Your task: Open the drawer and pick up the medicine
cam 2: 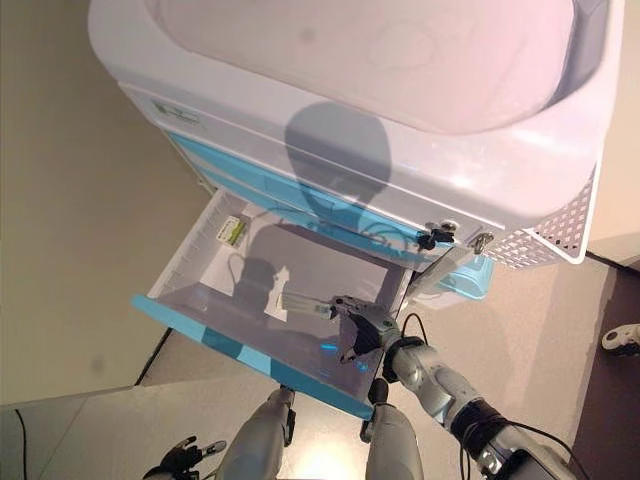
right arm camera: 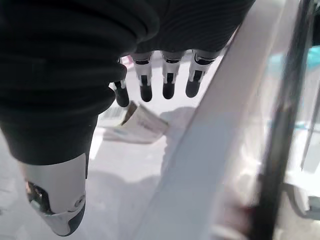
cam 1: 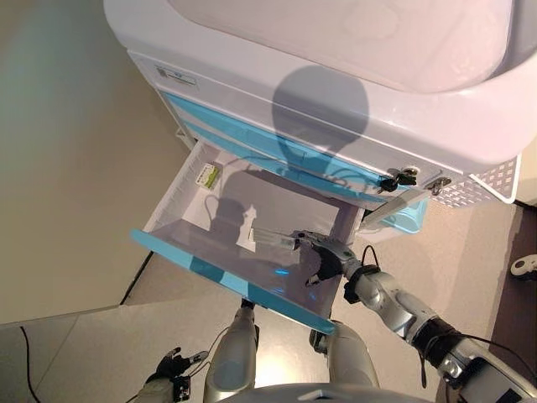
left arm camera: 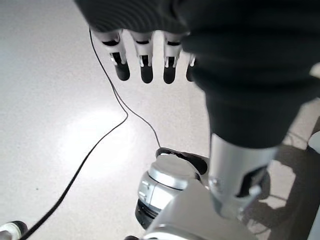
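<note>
Flat white medicine box (cam 1: 273, 238) lies in open drawer (cam 1: 226, 280)

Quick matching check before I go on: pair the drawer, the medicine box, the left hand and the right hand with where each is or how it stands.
Things:
1. drawer
2. medicine box
3. left hand
4. right hand

States:
A. low by the floor, holding nothing
B. pulled out, open
C. over the drawer, fingers straight, next to the box
D. lying inside the drawer

Pairs: 1-B, 2-D, 3-A, 4-C
</note>
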Tool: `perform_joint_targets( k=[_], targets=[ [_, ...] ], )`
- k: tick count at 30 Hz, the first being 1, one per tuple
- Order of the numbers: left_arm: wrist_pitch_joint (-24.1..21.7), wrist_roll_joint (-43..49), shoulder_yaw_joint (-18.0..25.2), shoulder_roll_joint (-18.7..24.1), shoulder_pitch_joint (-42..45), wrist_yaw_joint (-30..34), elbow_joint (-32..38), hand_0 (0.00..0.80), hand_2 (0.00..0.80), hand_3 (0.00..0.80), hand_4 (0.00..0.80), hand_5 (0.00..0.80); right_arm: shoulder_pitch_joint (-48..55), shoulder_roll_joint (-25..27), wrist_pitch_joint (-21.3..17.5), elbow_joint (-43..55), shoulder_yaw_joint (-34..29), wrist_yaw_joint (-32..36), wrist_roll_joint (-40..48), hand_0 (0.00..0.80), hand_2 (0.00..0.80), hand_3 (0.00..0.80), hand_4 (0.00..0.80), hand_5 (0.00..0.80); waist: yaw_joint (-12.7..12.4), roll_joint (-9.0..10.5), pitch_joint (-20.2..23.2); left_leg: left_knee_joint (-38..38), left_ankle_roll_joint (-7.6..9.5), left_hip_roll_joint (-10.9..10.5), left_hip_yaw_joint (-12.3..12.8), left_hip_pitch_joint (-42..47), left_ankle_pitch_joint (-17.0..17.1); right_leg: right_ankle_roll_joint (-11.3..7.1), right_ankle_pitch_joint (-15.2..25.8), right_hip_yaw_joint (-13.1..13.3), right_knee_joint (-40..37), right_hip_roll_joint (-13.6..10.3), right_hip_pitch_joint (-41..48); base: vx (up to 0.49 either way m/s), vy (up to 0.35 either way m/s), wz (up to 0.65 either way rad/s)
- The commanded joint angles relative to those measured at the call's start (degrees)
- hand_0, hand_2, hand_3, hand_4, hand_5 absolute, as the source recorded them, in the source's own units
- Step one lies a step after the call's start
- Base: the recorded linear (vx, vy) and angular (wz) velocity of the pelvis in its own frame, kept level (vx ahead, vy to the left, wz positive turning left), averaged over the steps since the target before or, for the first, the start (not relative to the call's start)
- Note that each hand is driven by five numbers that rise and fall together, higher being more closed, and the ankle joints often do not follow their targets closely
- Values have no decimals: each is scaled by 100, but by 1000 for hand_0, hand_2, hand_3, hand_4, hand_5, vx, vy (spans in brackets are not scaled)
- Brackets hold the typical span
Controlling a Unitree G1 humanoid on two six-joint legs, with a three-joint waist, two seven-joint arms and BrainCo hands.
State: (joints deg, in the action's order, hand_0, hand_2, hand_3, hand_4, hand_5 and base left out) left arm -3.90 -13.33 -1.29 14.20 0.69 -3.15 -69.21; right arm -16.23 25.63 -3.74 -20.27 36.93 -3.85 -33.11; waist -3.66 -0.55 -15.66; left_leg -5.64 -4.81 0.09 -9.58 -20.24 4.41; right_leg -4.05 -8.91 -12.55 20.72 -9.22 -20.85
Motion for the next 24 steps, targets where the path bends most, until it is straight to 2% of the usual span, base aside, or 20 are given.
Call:
perform_joint_targets(
  k=[1,8,24],
  targets=[
    [-74,-266,-162,49,-70,-195,-187,0,0,0,0,0,-287,-204,-118,199,229,-310,-26,0,0,0,0,0,40,102,-97,-238,230,-283,35,-79,-208,-130,471,77,-702,106,309,0,0,0],
    [-103,-300,-295,33,-117,-326,-170,0,0,0,0,0,-525,-368,-45,202,190,-563,111,0,0,0,0,0,0,71,-108,-210,252,-333,3,-110,-204,-156,503,80,-754,53,297,5,7,1],
    [-192,-398,-407,-21,-132,-538,-76,0,0,0,0,0,-766,-510,-32,345,-62,-1145,355,0,0,0,0,0,-8,17,-185,-223,315,-405,116,-135,-270,-232,562,144,-737,-48,255,12,19,1]
  ],
)
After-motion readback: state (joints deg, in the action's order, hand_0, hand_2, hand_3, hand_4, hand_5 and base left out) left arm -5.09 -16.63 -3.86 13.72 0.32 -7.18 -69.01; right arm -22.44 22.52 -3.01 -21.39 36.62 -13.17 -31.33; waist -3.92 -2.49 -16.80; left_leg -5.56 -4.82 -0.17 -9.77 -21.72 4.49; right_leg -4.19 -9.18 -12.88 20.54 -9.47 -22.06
